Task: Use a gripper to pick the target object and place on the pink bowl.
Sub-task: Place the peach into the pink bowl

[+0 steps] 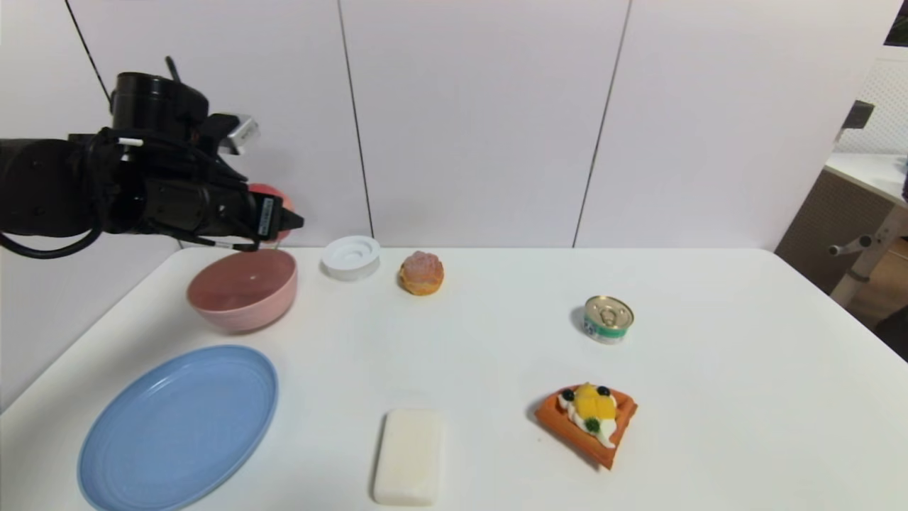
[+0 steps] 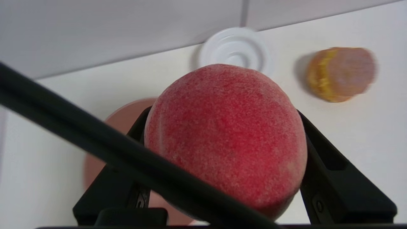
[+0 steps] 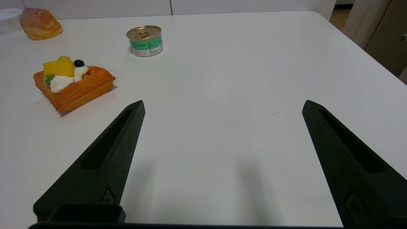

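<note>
Mostly hidden peach [image 1: 273,193] in left end effector [image 1: 280,220], seemingly above pink bowl [image 1: 242,289].

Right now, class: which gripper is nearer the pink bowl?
Left. The left gripper holds the peach just above the pink bowl; the right gripper hovers far across the table.
</note>
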Controlling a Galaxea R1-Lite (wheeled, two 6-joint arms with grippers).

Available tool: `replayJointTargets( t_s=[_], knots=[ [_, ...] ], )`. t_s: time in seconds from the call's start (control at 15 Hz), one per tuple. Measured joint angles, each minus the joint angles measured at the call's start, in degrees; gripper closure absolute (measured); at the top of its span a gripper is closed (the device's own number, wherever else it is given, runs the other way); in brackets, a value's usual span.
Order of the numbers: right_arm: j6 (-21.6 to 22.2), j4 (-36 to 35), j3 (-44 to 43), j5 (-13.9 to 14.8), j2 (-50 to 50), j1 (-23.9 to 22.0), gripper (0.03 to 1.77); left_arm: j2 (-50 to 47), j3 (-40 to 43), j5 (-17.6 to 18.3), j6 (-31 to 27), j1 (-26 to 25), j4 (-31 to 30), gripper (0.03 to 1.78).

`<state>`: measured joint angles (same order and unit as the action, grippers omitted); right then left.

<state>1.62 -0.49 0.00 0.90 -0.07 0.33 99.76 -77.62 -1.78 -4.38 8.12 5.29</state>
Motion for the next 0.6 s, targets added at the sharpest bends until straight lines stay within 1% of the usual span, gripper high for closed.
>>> replayJointTargets(
  t_s=[0.13, 0.2, 0.47, 0.6],
  knots=[
    [0.0, 0.0, 0.0, 0.0, 0.0, 0.0, 0.09, -1.2, 3.7, 0.0, 0.1, -4.9, 0.2, 0.57],
    [0.0, 0.0, 0.0, 0.0, 0.0, 0.0, 0.09, -1.3, 5.0, 0.0, 0.2, -6.3, 0.2, 0.57],
    [0.0, 0.0, 0.0, 0.0, 0.0, 0.0, 0.09, 0.4, 6.4, 0.2, 0.2, -8.0, -0.2, 0.57],
    [0.0, 0.0, 0.0, 0.0, 0.0, 0.0, 0.09, 1.8, 6.3, 0.2, 0.2, -8.1, -1.8, 0.57]
  ],
)
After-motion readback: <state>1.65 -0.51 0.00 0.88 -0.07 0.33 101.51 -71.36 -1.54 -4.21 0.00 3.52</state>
